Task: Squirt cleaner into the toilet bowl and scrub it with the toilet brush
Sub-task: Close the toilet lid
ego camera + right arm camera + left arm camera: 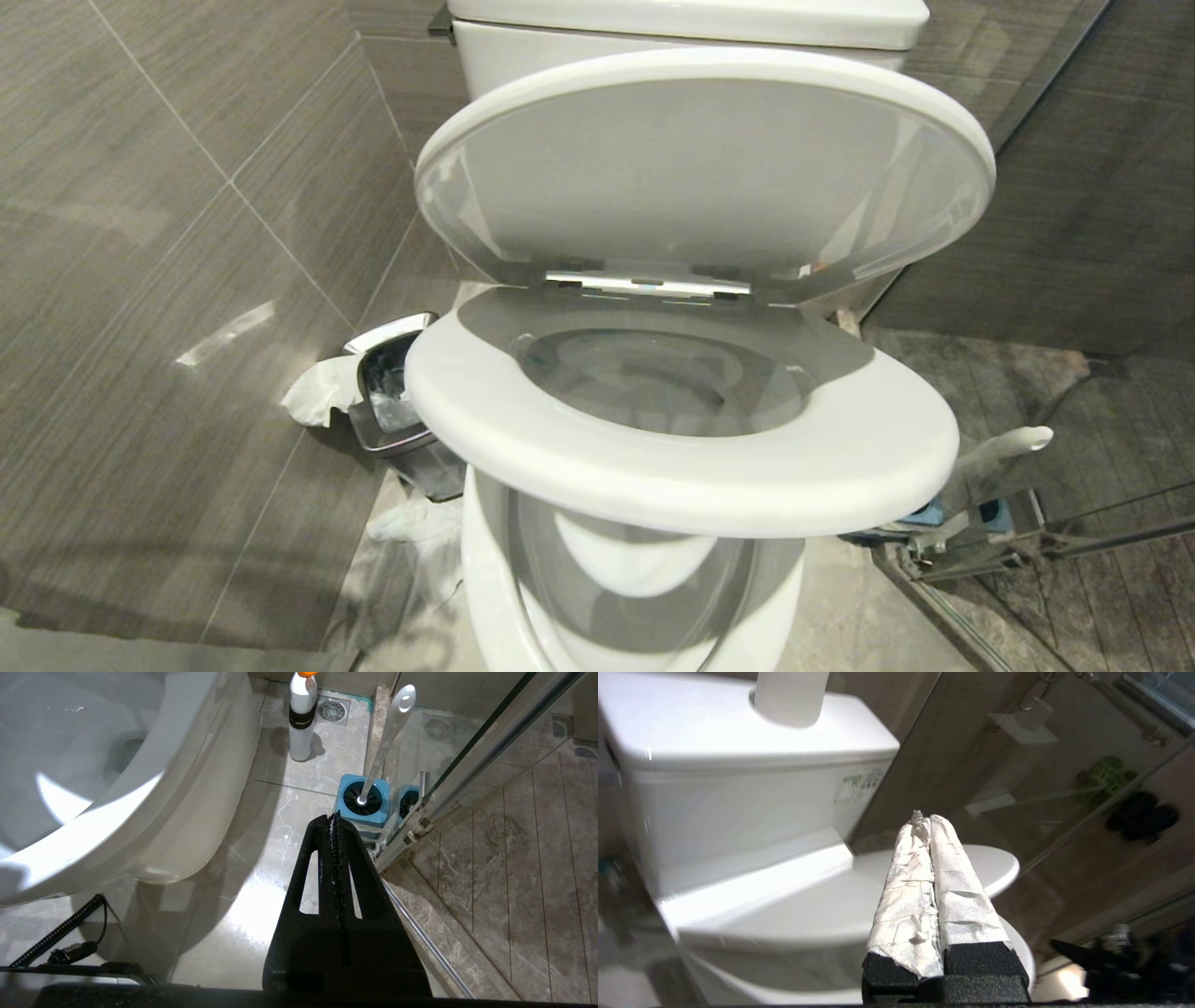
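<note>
Head view: the toilet bowl (635, 597) stands in the middle, its seat (840, 448) half raised and its lid (709, 159) partly raised, clear of the cistern (691, 28). The toilet brush (387, 742) stands upright in its blue holder (362, 807) on the floor to the bowl's right, handle leaning towards the glass shower door (472, 760), bristle head down. A white bottle (301, 718) stands farther back. The left gripper (924, 819), paper-wrapped fingers pressed together, empty, points at the cistern. The right gripper (334, 819), clamped together and empty, hangs near the floor.
</note>
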Motion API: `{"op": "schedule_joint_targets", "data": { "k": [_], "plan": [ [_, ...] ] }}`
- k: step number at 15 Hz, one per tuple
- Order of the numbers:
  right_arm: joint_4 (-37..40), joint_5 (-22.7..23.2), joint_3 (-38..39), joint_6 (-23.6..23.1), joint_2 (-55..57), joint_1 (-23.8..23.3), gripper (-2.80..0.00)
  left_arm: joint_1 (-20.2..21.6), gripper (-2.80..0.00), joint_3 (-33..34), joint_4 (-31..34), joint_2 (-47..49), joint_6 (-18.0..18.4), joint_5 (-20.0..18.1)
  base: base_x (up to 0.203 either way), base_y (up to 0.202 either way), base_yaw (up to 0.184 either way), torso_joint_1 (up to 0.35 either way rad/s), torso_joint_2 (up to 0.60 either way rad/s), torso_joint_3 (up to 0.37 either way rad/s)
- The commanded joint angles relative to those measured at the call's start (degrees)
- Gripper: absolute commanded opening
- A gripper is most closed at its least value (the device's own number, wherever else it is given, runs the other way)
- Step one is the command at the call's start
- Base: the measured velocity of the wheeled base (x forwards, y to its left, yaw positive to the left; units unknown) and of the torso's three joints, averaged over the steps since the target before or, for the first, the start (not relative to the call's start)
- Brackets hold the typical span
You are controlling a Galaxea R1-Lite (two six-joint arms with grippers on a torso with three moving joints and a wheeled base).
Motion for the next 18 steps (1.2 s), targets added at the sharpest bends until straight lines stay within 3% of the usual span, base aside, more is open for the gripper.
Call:
{"op": "schedule_joint_targets", "data": {
  "k": [1,7,9,11,14,18],
  "plan": [
    [0.0,0.0,0.0,0.0,0.0,0.0,-2.80,-9.7,-2.80,-7.5,5.4,5.8,7.4,9.9,0.000,0.000,0.000,0.000,0.00,0.000],
    [0.0,0.0,0.0,0.0,0.0,0.0,-2.80,-11.3,-2.80,-7.4,21.7,10.3,14.2,11.5,0.000,0.000,0.000,0.000,0.00,0.000],
    [0.0,0.0,0.0,0.0,0.0,0.0,-2.80,-11.2,-2.80,-7.1,22.4,12.3,14.8,11.5,0.000,0.000,0.000,0.000,0.00,0.000],
    [-0.1,0.0,0.0,0.0,0.0,0.0,-2.80,-11.2,-2.80,-2.8,21.5,12.5,14.8,11.6,0.000,0.000,0.000,0.000,0.00,0.000],
    [0.0,0.0,0.0,0.0,0.0,0.1,-2.80,-10.1,-2.80,2.1,15.2,13.4,14.8,11.7,0.000,0.000,0.000,0.000,0.00,0.000],
    [0.0,0.0,0.0,0.0,0.0,0.1,-2.80,-10.2,-2.80,7.6,15.9,12.6,15.2,11.6,0.000,0.000,0.000,0.000,0.00,0.000]
  ]
}}
